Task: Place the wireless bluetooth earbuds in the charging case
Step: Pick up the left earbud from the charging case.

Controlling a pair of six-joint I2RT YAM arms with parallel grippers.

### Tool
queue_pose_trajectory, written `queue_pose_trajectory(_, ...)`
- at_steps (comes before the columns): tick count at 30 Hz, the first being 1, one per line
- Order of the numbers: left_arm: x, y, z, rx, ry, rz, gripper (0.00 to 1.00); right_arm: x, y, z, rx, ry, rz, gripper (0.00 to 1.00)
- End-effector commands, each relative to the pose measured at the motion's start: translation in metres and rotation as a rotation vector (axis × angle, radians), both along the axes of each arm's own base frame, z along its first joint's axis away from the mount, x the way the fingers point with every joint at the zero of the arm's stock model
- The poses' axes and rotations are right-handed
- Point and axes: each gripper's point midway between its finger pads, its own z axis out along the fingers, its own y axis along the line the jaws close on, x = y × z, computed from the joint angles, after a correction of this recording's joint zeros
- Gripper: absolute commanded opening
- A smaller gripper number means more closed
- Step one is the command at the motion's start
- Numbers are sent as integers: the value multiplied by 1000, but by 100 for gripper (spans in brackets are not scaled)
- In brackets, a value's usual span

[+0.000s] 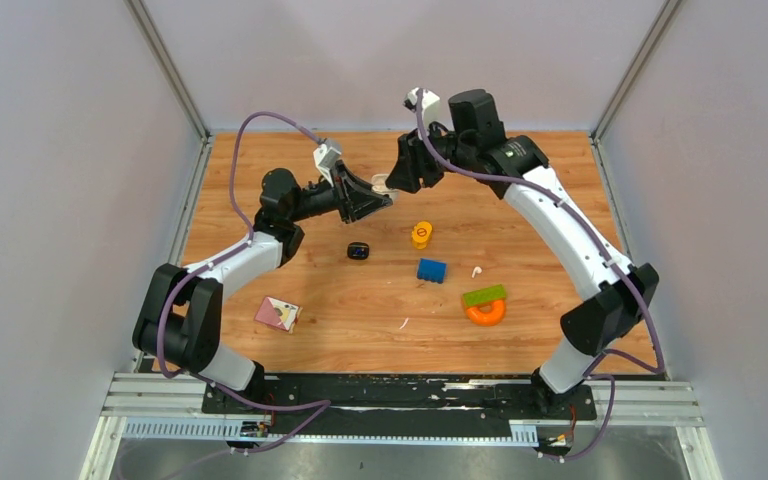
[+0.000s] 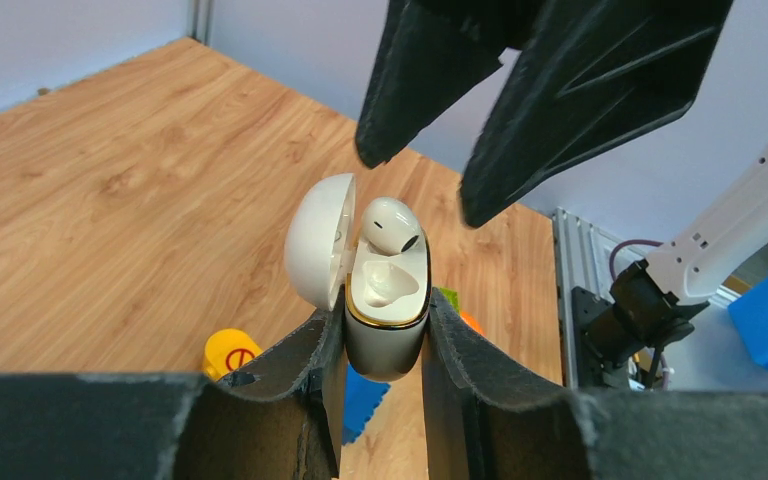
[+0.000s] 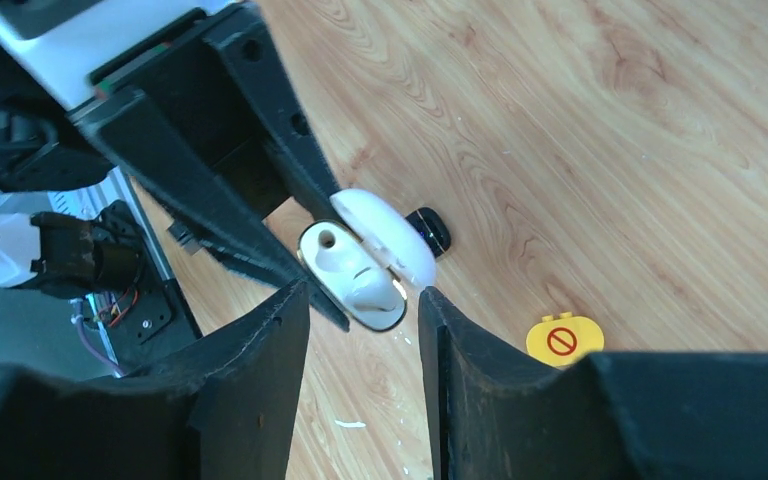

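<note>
My left gripper (image 2: pixel 382 350) is shut on the body of a white charging case (image 2: pixel 387 320), held above the table with its lid (image 2: pixel 318 240) swung open. One white earbud (image 2: pixel 392 225) sits in the case's upper slot, its head sticking out; the slot below it is empty. My right gripper (image 3: pixel 360 300) hovers just over the open case (image 3: pixel 353 275), open, with nothing between its fingers (image 2: pixel 580 90). From above, both grippers meet at the back middle of the table, around the case (image 1: pixel 382 183). Another white earbud (image 1: pixel 476 271) lies loose on the wood.
A black case (image 1: pixel 359 251) lies on the table below the grippers. Near it stand a yellow block (image 1: pixel 421 234) and a blue brick (image 1: pixel 431 270). A green and orange toy (image 1: pixel 485 303) lies to the right, a pink card (image 1: pixel 277 313) at front left.
</note>
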Motion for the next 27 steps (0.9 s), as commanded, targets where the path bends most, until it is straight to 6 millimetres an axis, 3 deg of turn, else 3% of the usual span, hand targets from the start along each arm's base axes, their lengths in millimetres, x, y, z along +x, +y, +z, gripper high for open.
queue_pose_trajectory(1,11,2,4,11,-44,53,0,10,7,3,1,42,-71,44)
queue_pose_trajectory(7,11,3,2,14,-35,57,0,17,7,-6,-20,60,-92,44)
queue_pose_trajectory(17,14,2,2,12,-33,63,0,13,15,-15,-46,59,-59,35)
queue_pose_trajectory(27,17,3,1,23,-24,73,0,7,24,-18,-57,58,-24,33)
